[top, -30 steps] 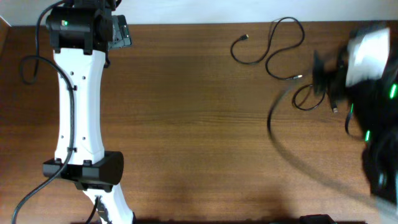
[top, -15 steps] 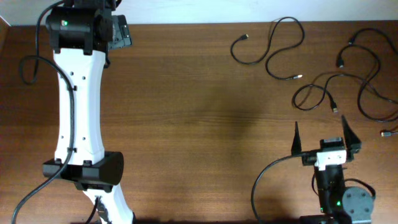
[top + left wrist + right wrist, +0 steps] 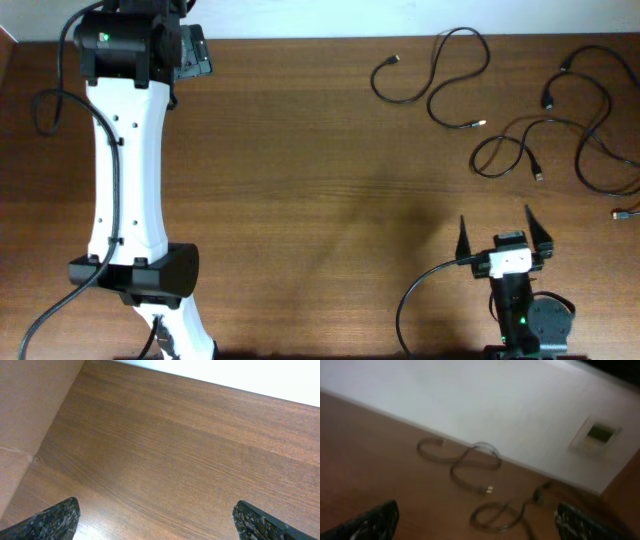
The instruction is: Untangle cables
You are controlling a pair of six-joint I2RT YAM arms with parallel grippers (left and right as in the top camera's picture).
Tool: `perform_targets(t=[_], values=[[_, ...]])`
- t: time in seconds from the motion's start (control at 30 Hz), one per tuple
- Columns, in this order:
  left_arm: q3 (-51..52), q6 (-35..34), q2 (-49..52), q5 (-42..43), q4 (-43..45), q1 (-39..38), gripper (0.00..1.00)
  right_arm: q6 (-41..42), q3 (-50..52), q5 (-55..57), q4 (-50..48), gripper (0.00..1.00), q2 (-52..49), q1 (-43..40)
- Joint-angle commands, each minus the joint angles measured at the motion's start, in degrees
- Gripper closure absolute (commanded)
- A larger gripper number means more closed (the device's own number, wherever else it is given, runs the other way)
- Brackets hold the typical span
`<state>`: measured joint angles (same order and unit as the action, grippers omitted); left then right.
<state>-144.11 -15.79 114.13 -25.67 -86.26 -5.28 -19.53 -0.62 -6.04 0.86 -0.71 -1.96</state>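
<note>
- Thin black flexible cables: three by best count. One lies apart (image 3: 405, 103), one has a small loop (image 3: 478, 157), one is at the right edge (image 3: 582, 178). The last two cross, so the count there is less sure.
- Small plug ends (image 3: 478, 125) seen from overhead: six.
- Robot arms: two, a white-shelled left arm (image 3: 125, 170) and a black right arm (image 3: 515, 300).
- Two-finger grippers: two, left gripper (image 3: 155, 515) and right gripper (image 3: 496, 226).
- Dark pointed fingers (image 3: 55, 520): four in all.
- Brown wooden table (image 3: 300, 150): one.
- White rectangular wall plate (image 3: 600, 435): one.
</note>
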Motion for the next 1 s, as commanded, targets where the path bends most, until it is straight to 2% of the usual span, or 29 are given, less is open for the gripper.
perform_targets(t=[0.0,0.5,0.6,0.73,0.97], values=[[-0.2,0.5,-0.1,0.0,0.0,0.3,0.01,0.5,0.3,0.4,3.3,0.01,0.5,-0.3],[-0.2,0.5,-0.1,0.0,0.0,0.3,0.01,0.5,0.3,0.5,3.3,0.01,0.5,-0.3],[-0.2,0.4,-0.1,1.6,-3.0,0.3,0.01,0.5,0.3,0.5,3.3,0.01,0.5,-0.3],[-0.2,0.4,-1.5,8.4,7.9,-1.0,0.01,0.5,0.3,0.5,3.3,0.01,0.5,-0.3],[-0.2,0.5,-6.6,5.1,15.6,-5.6,0.01,0.5,0.3,0.5,3.3,0.01,0.5,-0.3]])
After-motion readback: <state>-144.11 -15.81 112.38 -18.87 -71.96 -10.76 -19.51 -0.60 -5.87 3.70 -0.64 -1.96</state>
